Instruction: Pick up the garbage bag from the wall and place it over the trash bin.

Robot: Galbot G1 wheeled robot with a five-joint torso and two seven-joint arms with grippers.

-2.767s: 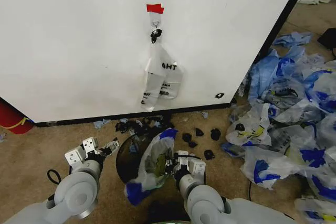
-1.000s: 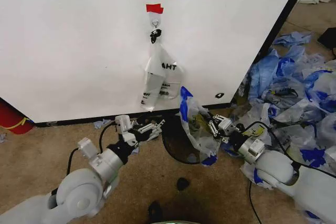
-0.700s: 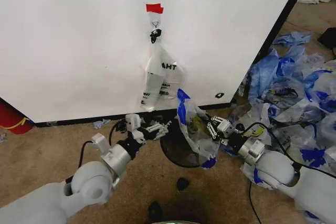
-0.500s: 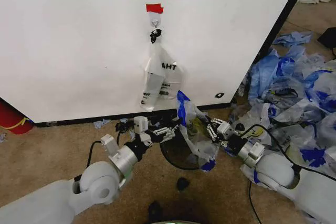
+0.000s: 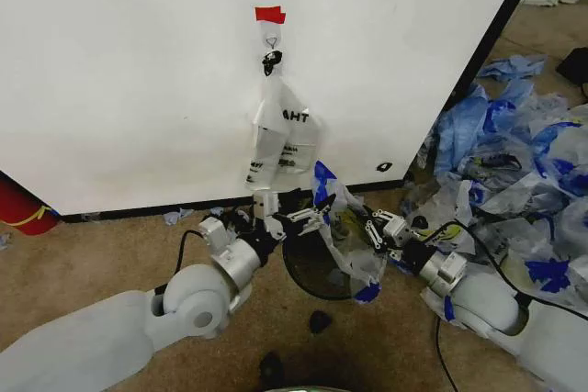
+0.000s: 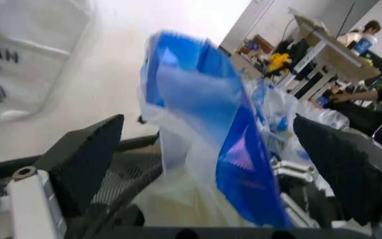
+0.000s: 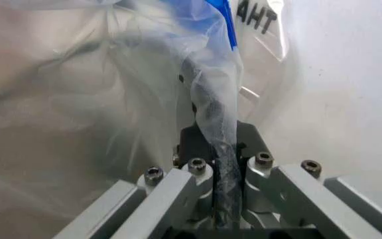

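Garbage bag draped over the 3 o'clock rim of the trash bin, below the wall. Right gripper clenched on the bag's edge; left gripper, fingers spread, at the bag's 9 o'clock side.

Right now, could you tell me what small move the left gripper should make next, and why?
Probably ease the left gripper forward and close on the garbage bag's blue-patched edge: its jaws are open with that edge between them, the right gripper already pinches the opposite side, and the bag sits beside the trash bin's opening, not yet spread.
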